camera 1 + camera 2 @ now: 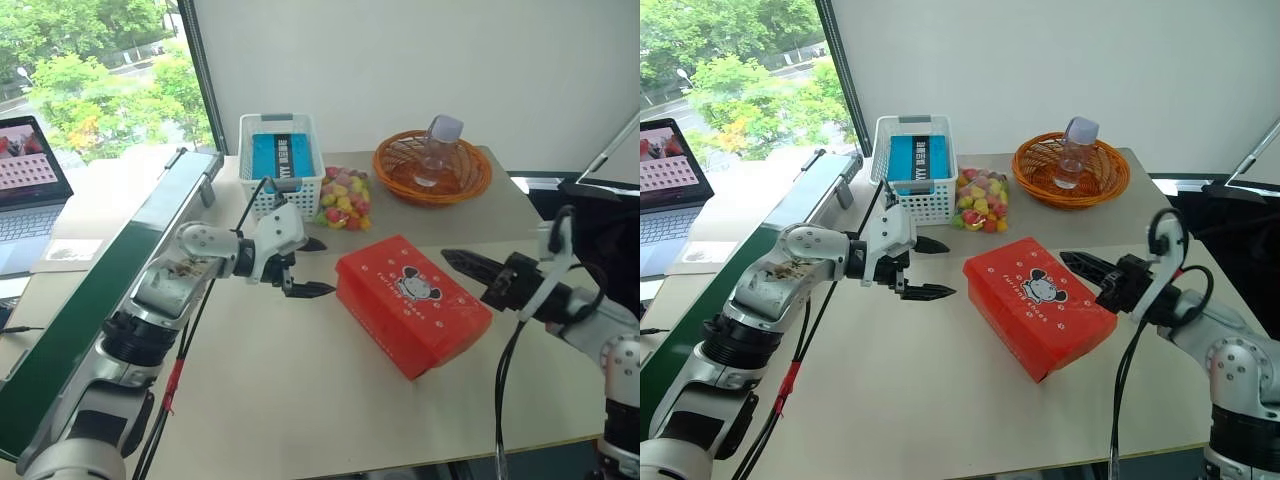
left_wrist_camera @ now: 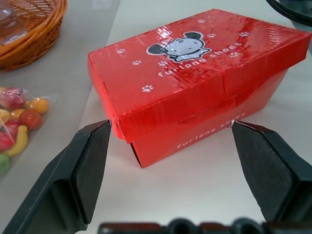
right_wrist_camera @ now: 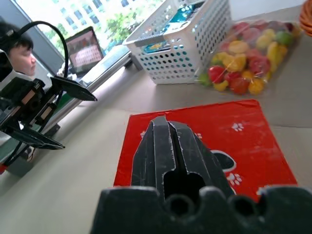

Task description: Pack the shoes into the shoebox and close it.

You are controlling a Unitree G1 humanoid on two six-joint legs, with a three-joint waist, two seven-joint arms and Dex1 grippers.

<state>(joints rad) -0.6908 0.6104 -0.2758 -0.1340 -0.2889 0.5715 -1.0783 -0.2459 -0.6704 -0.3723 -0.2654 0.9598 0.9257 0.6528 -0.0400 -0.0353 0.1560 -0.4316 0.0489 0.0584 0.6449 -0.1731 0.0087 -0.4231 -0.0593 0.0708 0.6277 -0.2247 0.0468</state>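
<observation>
The shoebox (image 1: 412, 304) sits shut on the table (image 1: 300, 400), lid down with the mouse print up — it lies between my two grippers. My left gripper (image 1: 305, 267) hangs just left of the box with its fingers spread wide, holding nothing. My right gripper (image 1: 466, 264) is at the box's right end, fingers pressed together and empty, pointing left. Beyond the box are a white basket (image 1: 283, 160), a candy bag (image 1: 344, 198) and a wicker bowl (image 1: 432, 168)

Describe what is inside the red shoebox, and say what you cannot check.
The shoebox sits on the table with its lid down, so the inside is hidden. Whether shoes are in it cannot be told.
</observation>
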